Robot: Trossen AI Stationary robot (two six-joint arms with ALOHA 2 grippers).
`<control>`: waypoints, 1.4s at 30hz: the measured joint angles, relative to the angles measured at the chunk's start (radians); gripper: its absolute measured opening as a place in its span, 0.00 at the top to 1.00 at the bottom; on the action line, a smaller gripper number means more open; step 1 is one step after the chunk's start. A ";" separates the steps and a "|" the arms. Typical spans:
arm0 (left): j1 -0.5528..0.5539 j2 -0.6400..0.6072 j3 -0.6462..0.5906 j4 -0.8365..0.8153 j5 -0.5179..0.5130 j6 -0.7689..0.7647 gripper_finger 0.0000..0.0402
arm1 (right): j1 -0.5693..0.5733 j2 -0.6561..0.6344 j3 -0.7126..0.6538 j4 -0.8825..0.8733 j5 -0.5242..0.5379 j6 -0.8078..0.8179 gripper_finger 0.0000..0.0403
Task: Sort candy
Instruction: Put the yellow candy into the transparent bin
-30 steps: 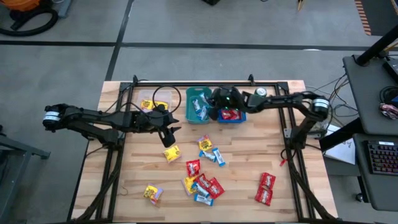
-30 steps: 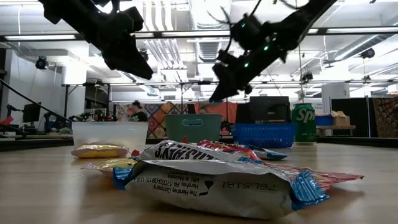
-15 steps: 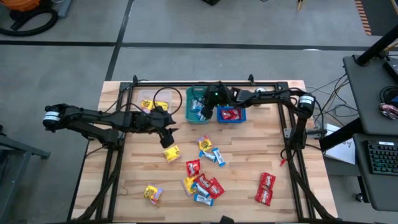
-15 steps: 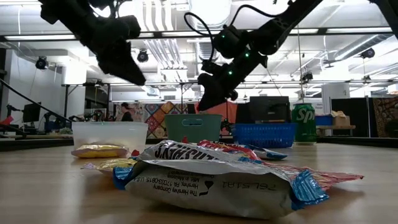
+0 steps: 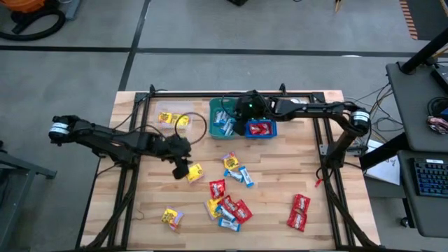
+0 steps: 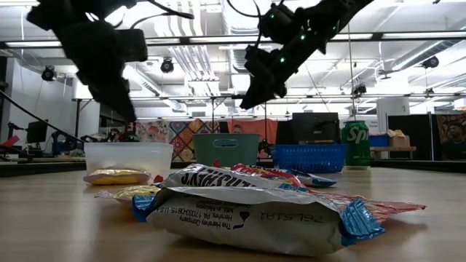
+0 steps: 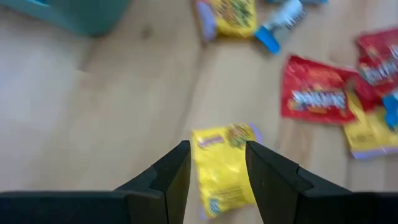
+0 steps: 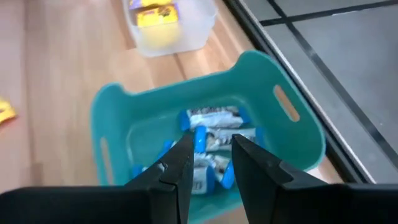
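We see the left gripper (image 7: pixel 216 163) low over the table (image 5: pixel 280 203), its fingers partly open on either side of a yellow candy (image 7: pixel 225 168) that lies flat on the wood — not clamped on it. In the high view that candy (image 5: pixel 194 172) sits just beside the gripper (image 5: pixel 180 170), left of the loose pile of red, yellow and blue candies (image 5: pixel 227 203) in the middle. The right gripper (image 8: pixel 208 163) hangs above the teal bin (image 8: pixel 298 134), fingers a narrow gap apart and holding nothing; blue-and-white candies (image 8: pixel 211 140) lie inside the bin. Next to it stand a clear bin (image 5: pixel 171 117) with yellow candy and a blue basket (image 5: pixel 260 129) with red — two more red candies (image 5: pixel 299 212) lie apart near the right edge
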 joint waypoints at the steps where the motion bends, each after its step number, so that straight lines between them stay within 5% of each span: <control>1: -0.024 0.000 -0.011 0.006 -0.001 -0.016 0.66 | 0.007 -0.009 -0.005 -0.007 0.000 0.000 0.75; 14: -0.236 0.014 -0.061 0.084 -0.219 -0.221 0.64 | 0.062 -0.154 -0.159 0.030 0.000 0.012 0.75; 29: -0.269 0.314 -0.032 0.155 -0.244 -0.294 0.37 | 0.094 -0.250 -0.286 0.096 0.001 0.040 0.75; 36: -0.269 0.372 -0.032 0.161 -0.244 -0.319 0.40 | 0.102 -0.244 -0.296 0.115 0.001 0.039 0.75; 42: -0.269 0.392 -0.031 0.157 -0.236 -0.319 0.59 | 0.112 -0.244 -0.296 0.114 0.001 0.046 0.75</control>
